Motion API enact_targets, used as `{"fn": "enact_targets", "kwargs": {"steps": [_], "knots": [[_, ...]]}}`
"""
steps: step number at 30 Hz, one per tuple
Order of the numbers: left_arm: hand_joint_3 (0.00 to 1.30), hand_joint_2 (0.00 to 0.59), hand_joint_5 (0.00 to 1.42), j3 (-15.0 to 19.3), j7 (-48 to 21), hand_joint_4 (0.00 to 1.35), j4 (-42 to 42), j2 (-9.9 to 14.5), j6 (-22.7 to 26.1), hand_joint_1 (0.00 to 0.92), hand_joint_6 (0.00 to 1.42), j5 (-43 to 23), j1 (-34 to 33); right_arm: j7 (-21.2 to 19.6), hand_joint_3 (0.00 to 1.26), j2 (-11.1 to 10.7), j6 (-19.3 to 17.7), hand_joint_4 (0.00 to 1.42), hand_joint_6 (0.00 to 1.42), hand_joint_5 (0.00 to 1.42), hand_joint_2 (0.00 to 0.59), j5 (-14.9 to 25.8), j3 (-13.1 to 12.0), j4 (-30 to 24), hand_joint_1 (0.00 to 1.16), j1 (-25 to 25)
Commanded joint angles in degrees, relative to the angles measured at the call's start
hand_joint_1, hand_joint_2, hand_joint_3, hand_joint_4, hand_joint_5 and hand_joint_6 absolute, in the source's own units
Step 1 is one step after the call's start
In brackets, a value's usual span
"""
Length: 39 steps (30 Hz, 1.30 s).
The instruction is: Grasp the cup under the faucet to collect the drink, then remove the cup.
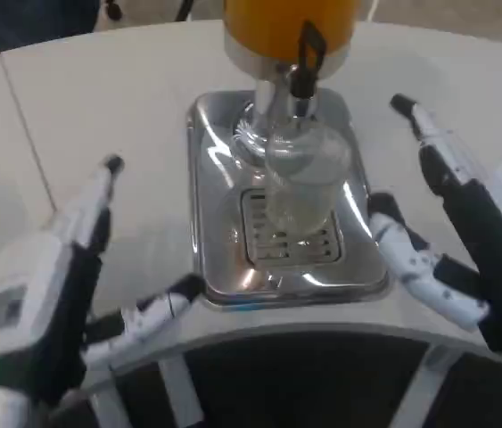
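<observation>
A clear plastic cup [302,183] stands on the drip grate of the shiny steel tray [210,178], right below the faucet [302,67] of the orange drink dispenser [286,27]. Nothing touches the cup. My left hand [63,267] is off to the tray's left, well above the table, fingers spread and holding nothing. On the tray's right, my right hand [451,236] has its fingers apart too, with one white finger near the tray's right rim, a little way from the cup.
The white table [117,98] stretches to the left and behind, with a seam running down its left part. The table's curved front edge lies just below the tray.
</observation>
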Motion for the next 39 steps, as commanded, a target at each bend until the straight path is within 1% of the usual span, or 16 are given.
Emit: {"fn": "enact_targets", "kwargs": {"steps": [1, 3, 5, 7, 9, 13, 18, 22, 25, 28, 31, 33, 34, 36, 37, 39], "knots": [[0.0, 0.125, 0.0, -2.7, -3.3, 0.0, -4.0, 0.3, 1.5, 0.095, 0.01, 5.9, 5.3, -3.5, 0.0, 0.7, 2.9, 0.0, 0.07, 0.0, 0.586, 2.8, -1.2, 5.3, 0.3, -7.0], [0.0, 0.127, 0.0, -3.2, -4.8, 0.0, -4.7, 0.2, 2.3, 0.06, 0.0, 7.4, 6.0, -4.8, 0.0, 1.5, 4.3, 0.0, 0.06, 0.0, 0.586, 4.5, -1.3, 7.7, 0.33, -9.9], [0.0, 0.127, 0.0, -3.8, -6.7, 0.0, -5.2, 0.3, 3.2, 0.057, 0.0, 8.8, 6.5, -6.9, 0.0, 2.1, 4.0, 0.0, 0.06, 0.0, 0.586, 5.2, -0.5, 9.1, 0.34, -12.0], [0.0, 0.129, 0.0, -4.0, -7.7, 0.0, -5.7, -0.1, 3.9, 0.056, 0.0, 9.3, 6.9, -8.5, 0.0, 1.9, 3.5, 0.0, 0.06, 0.0, 0.586, 6.1, 0.2, 10.3, 0.34, -13.9], [0.0, 0.136, 0.0, -4.1, -8.3, 0.0, -6.3, -0.7, 4.4, 0.048, 0.0, 9.3, 7.5, -9.4, 0.0, 1.8, 3.6, 0.0, 0.05, 0.0, 0.586, 7.7, 0.2, 11.4, 0.34, -15.2], [0.0, 0.137, 0.0, -4.6, -8.6, 0.0, -7.3, -1.4, 4.8, 0.043, 0.0, 9.6, 8.6, -11.0, 0.0, 0.3, 2.4, 0.0, 0.05, 0.0, 0.586, 12.1, -0.5, 15.0, 0.35, -17.8], [0.0, 0.125, 0.0, -5.3, -8.6, 0.0, -9.6, -2.4, 5.3, 0.089, 0.0, 10.8, 10.7, -13.5, 0.0, 0.3, 1.4, 0.0, 0.02, 0.0, 0.586, 19.7, -2.1, 20.4, 0.36, -21.1], [0.0, 0.125, 0.0, -5.9, -8.5, 0.0, -10.5, -3.1, 5.2, 0.095, 0.0, 12.0, 11.7, -15.0, 0.0, -0.7, -1.2, 0.0, 0.02, 0.0, 0.586, 23.8, -1.1, 23.0, 0.36, -23.1], [0.0, 0.125, 0.0, -5.7, -8.2, 0.0, -10.7, -3.4, 5.1, 0.097, 0.0, 12.3, 12.2, -15.1, 0.0, -1.6, -2.5, 0.0, 0.02, 0.0, 0.586, 25.7, -0.2, 24.1, 0.36, -24.0], [0.0, 0.125, 0.0, -5.2, -7.8, 0.0, -10.6, -3.5, 5.0, 0.097, 0.0, 12.0, 12.5, -15.3, 0.0, -1.6, -3.0, 0.0, 0.02, 0.0, 0.586, 28.8, -0.2, 25.7, 0.36, -24.3], [0.0, 0.125, 0.0, -4.7, -7.6, 0.0, -10.5, -3.6, 4.9, 0.098, 0.0, 11.9, 12.7, -16.6, 0.0, -2.4, -4.6, 0.0, 0.02, 0.0, 0.586, 29.3, 0.6, 27.4, 0.36, -23.8], [0.0, 0.125, 0.0, -4.3, -7.4, 0.0, -10.4, -3.6, 4.6, 0.098, 0.0, 11.9, 13.0, -15.7, 0.0, -2.5, -4.7, 0.0, 0.02, 0.0, 0.586, 32.7, -0.1, 29.0, 0.36, -24.2], [0.0, 0.125, 0.0, -4.1, -7.3, 0.0, -10.4, -3.6, 4.6, 0.098, 0.0, 11.8, 13.1, -13.8, 0.0, -3.6, -6.0, 0.0, 0.02, 0.0, 0.586, 34.9, -0.2, 30.5, 0.36, -24.9], [0.0, 0.125, 0.0, -3.8, -7.1, 0.0, -10.3, -3.7, 4.4, 0.098, 0.0, 11.4, 13.4, -11.4, 0.0, -5.9, -7.0, 0.0, 0.02, 0.0, 0.586, 36.7, 0.5, 32.0, 0.36, -25.6], [0.0, 0.125, 0.0, -3.8, -7.0, 0.0, -10.3, -3.7, 4.4, 0.098, 0.0, 11.3, 13.5, -11.1, 0.0, -6.0, -6.2, 0.0, 0.02, 0.0, 0.586, 37.6, 0.4, 31.8, 0.36, -25.6], [0.0, 0.125, 0.0, -3.7, -6.8, 0.0, -10.4, -3.8, 4.2, 0.098, 0.0, 11.1, 13.7, -10.3, 0.0, -7.1, -5.3, 0.0, 0.03, 0.0, 0.586, 38.4, 1.0, 30.8, 0.36, -26.1]]}}
